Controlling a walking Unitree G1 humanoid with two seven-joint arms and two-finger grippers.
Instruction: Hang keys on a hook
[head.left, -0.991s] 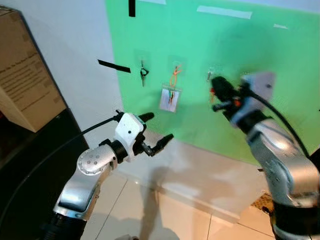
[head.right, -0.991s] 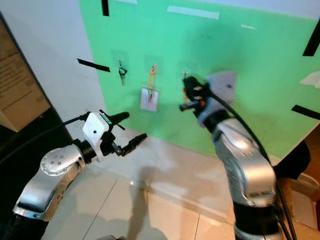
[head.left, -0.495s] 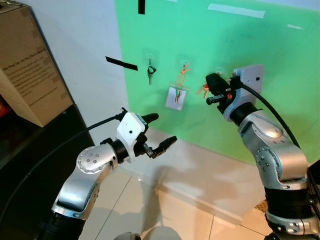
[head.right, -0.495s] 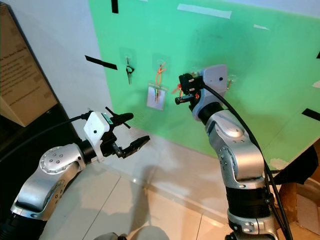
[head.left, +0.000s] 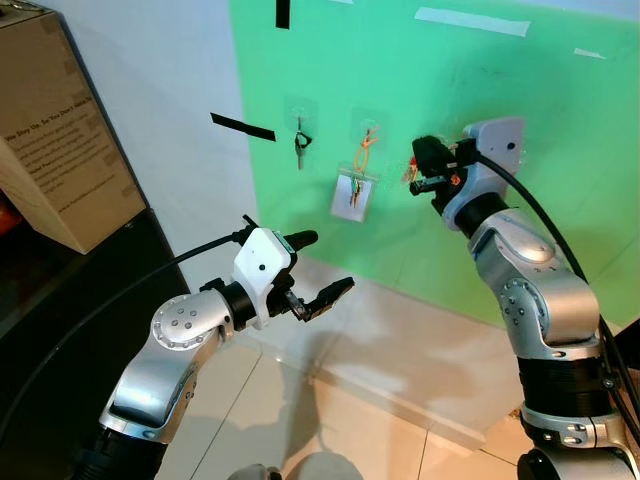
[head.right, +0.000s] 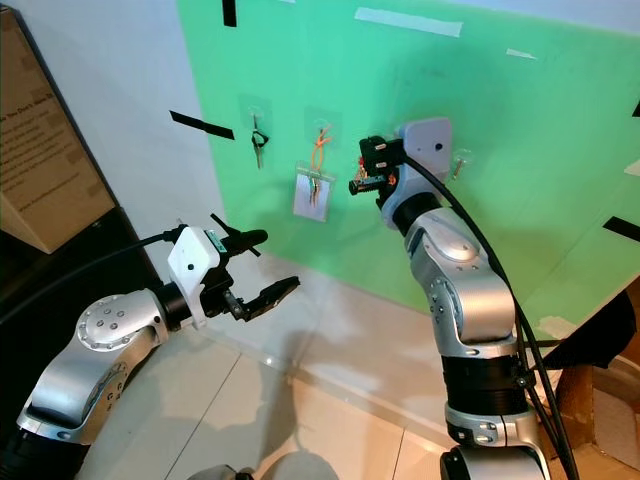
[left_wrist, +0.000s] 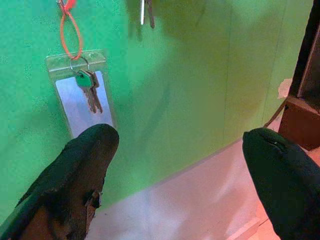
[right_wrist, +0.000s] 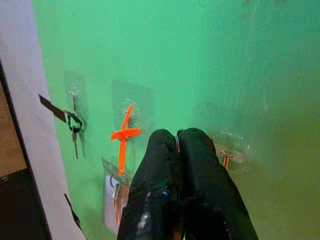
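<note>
My right gripper (head.left: 418, 168) is raised against the green wall panel (head.left: 560, 130) and is shut on the keys; an orange bit (head.left: 409, 176) hangs under it. In the right wrist view its fingertips (right_wrist: 165, 145) press together on a thin metal ring (right_wrist: 176, 142), close beside an empty clear hook (right_wrist: 227, 150). Further left, one hook holds a dark key (head.left: 298, 145) and another holds an orange loop (head.left: 363, 150) with a clear tag of keys (head.left: 350, 192). My left gripper (head.left: 322, 263) stands open, low and away from the wall.
A cardboard box (head.left: 60, 150) sits on a black cabinet (head.left: 60, 330) at the left. Black tape strips (head.left: 242, 128) mark the white wall. A pale ledge (head.left: 400, 350) runs under the panel, with tiled floor below. Brown furniture (head.right: 610, 400) stands at the far right.
The camera shifted during the first half second. Since then my right gripper has moved closer to the wall with the keys. The left arm has stayed put.
</note>
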